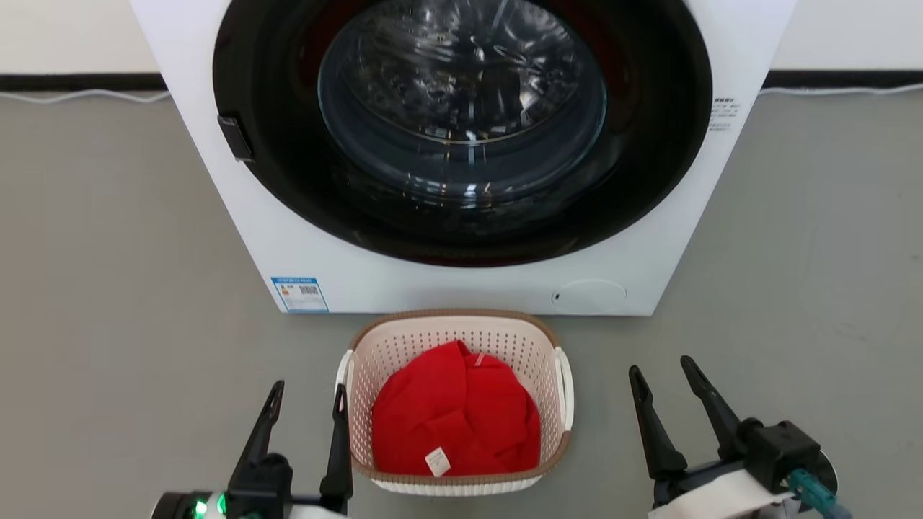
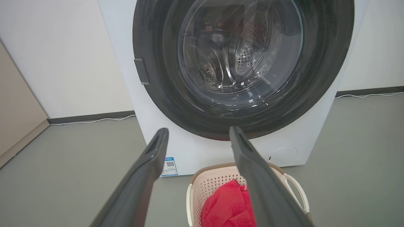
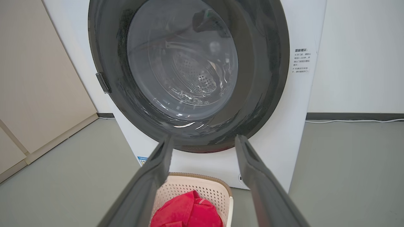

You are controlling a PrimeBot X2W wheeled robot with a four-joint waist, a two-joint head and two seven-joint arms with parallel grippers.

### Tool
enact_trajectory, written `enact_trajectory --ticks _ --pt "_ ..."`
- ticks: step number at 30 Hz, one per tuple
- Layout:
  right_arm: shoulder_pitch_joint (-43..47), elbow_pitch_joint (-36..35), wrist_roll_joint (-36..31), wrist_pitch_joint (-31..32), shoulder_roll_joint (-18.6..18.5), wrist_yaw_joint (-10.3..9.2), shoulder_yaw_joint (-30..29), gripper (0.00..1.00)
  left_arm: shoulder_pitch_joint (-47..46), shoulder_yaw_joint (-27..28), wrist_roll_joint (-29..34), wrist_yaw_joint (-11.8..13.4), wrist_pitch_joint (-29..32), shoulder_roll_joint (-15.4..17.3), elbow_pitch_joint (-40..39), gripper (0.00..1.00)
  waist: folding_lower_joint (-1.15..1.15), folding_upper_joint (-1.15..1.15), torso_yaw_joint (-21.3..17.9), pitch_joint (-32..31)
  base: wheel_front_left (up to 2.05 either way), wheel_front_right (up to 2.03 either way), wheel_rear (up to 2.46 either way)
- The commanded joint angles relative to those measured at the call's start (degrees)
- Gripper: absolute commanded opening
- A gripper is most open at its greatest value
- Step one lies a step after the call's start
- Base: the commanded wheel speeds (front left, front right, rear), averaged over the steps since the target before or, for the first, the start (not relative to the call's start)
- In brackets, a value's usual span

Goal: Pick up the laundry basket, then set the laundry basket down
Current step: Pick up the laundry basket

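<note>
Item 1, floor [image 1: 108, 288]: grey and bare at the 9 and 3 o'clock sides of the basket, so I have wide room on both flanks. A thin cable [image 1: 79, 94] runs along the skirting at the far edge.

Item 2, washing machine [image 1: 447, 292]: white, with a round dark-rimmed glass door, dead ahead at my 12 o'clock. Its front face closes off the far side. Only a narrow strip of floor lies between it and the basket.

Item 3, laundry basket [image 1: 453, 315]: cream, perforated, brown rim. It stands upright on the floor at my 12 o'clock, just before the machine. A red garment [image 1: 454, 418] lies inside with its white tag up.

Item 4, left gripper [image 1: 308, 389]: released, fingers spread, nothing between them. It sits at the basket's 9 o'clock. Its inner finger runs right beside the left handle [image 1: 346, 371]; I cannot tell whether they touch.

Item 5, right gripper [image 1: 660, 367]: released and empty. It sits at the basket's 3 o'clock, apart from the right handle [image 1: 564, 389], with a band of bare floor between.

Item 6, beige panel [image 3: 38, 78]: stands at the machine's 9 o'clock and bounds the floor on that side.
</note>
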Motion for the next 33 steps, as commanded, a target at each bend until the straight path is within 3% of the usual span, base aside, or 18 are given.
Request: enact_trajectory --ticks 1,17,33 --pt "-2.9 -0.8 0.9 -0.8 -0.2 0.41 1.2 1.0 -3.5 2.0 -0.2 -0.4 -0.5 -0.2 -1.2 1.0 0.0 0.0 0.1 1.0 0.0 0.0 0.0" --pt "-12.7 3.9 4.6 -0.8 -0.2 0.41 -0.6 1.0 -14.6 4.8 -2.3 -2.7 -0.5 -1.2 3.0 1.0 0.0 0.0 1.5 14.2 0.0 0.0 0.0" --pt "-24.1 11.1 2.4 -0.8 -0.2 0.41 -2.4 1.0 -27.3 3.9 -5.3 -5.1 -0.5 -1.6 10.7 1.0 0.0 0.0 4.0 27.7 0.0 0.0 0.0"
